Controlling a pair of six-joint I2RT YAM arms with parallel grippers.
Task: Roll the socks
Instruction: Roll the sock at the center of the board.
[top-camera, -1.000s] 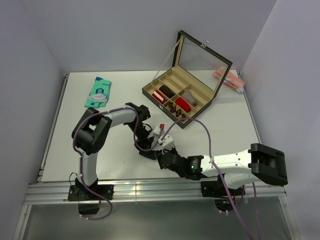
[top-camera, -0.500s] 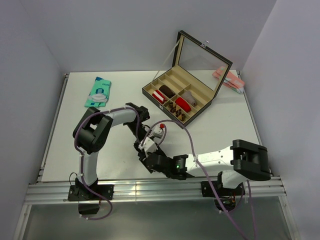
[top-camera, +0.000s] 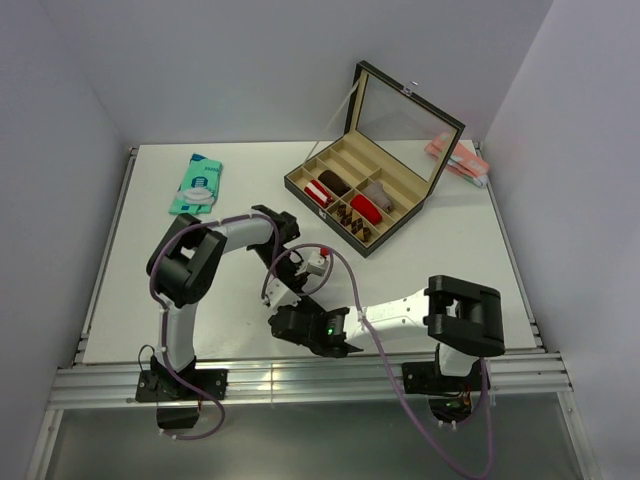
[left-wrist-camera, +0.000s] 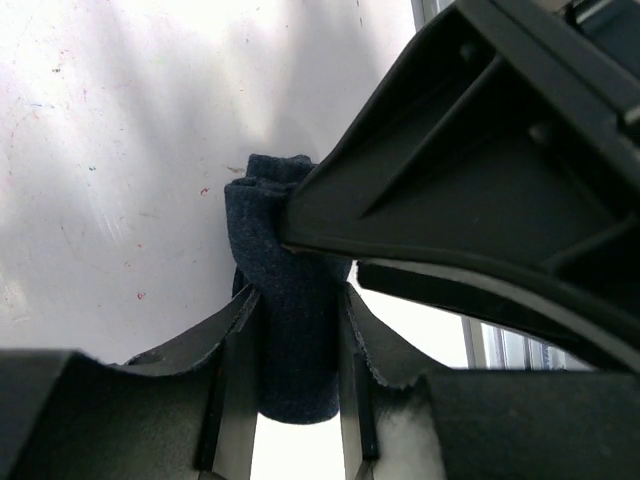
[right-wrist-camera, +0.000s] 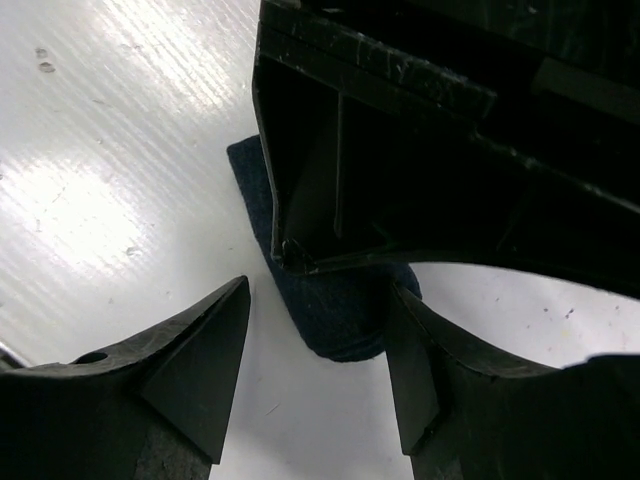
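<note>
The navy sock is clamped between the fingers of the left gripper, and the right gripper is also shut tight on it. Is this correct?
Only partly. The left gripper does clamp the navy sock, but the right gripper is open, not shut. The right wrist view shows its fingers standing wide apart, with the end of the sock lying loose between them.

2 arms, left arm (top-camera: 185, 265) and right arm (top-camera: 440, 310), stand at 1 surface (top-camera: 130, 300). 1 navy sock (left-wrist-camera: 290, 300) shows. 1 open case (top-camera: 400, 130) holds 5 rolls: 1 red roll (top-camera: 365, 208), 1 striped roll (top-camera: 318, 190), 1 dark brown roll (top-camera: 337, 184), 1 grey roll, 1 brown patterned roll. 1 teal packet (top-camera: 197, 185), 1 pink packet (top-camera: 457, 160).
</note>
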